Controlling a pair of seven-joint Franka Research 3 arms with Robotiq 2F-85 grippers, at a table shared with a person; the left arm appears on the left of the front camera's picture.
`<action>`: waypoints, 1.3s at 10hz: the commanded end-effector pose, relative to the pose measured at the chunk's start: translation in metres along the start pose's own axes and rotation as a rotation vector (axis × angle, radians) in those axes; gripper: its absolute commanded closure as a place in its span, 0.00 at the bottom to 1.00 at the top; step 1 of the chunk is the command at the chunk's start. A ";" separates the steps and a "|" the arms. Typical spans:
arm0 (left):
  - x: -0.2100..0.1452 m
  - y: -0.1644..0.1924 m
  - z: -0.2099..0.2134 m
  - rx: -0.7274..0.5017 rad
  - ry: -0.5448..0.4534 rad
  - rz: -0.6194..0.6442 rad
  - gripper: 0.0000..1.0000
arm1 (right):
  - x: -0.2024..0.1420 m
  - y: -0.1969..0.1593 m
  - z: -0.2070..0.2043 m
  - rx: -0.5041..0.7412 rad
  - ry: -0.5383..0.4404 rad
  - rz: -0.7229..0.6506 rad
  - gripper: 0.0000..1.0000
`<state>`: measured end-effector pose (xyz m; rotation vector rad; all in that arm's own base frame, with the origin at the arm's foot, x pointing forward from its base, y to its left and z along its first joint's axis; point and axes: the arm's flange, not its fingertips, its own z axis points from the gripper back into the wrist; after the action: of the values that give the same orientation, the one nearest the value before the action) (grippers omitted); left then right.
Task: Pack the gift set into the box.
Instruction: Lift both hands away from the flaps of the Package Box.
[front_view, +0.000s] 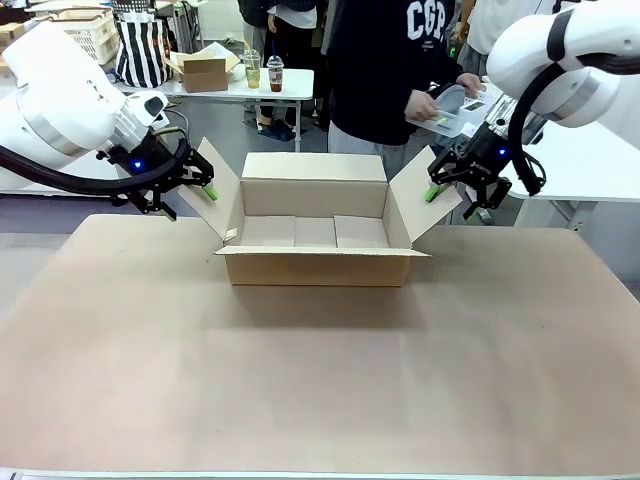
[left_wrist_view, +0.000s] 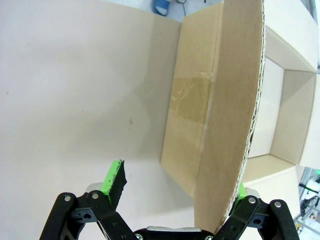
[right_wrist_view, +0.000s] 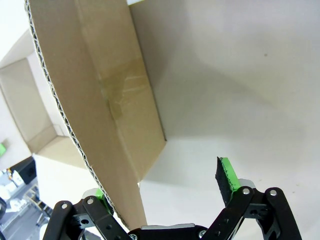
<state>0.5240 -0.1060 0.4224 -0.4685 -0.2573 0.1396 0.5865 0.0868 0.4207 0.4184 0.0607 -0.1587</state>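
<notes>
The box (front_view: 315, 264) stands open in the middle of the table, and its floor is bare. My left gripper (front_view: 200, 187) is open and straddles the edge of the box's left flap (left_wrist_view: 220, 100). That flap lies close to one green pad (left_wrist_view: 241, 189), while the other pad (left_wrist_view: 114, 179) is well apart from it. My right gripper (front_view: 438, 190) is also open, astride the right flap (right_wrist_view: 100, 90). At the far side a person's hands hold a white tray-like item (front_view: 452, 108) from the gift set, above and behind the right flap.
Brown paper (front_view: 300, 380) covers the table, with free room in front of the box. Behind stand a white table with a smaller cardboard box (front_view: 205, 70) and two drink cups (front_view: 263, 70). Another white table (front_view: 590, 165) is at the right.
</notes>
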 end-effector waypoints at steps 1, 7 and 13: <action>-0.001 -0.002 0.003 0.013 0.007 0.008 0.00 | 0.001 0.002 0.003 -0.019 0.001 -0.010 0.00; -0.001 -0.002 0.003 0.013 0.007 0.008 0.00 | 0.001 0.002 0.003 -0.019 0.001 -0.010 0.00; -0.001 -0.002 0.003 0.013 0.007 0.008 0.00 | 0.001 0.002 0.003 -0.019 0.001 -0.010 0.00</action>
<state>0.5240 -0.1060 0.4224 -0.4685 -0.2573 0.1396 0.5865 0.0868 0.4207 0.4184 0.0607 -0.1587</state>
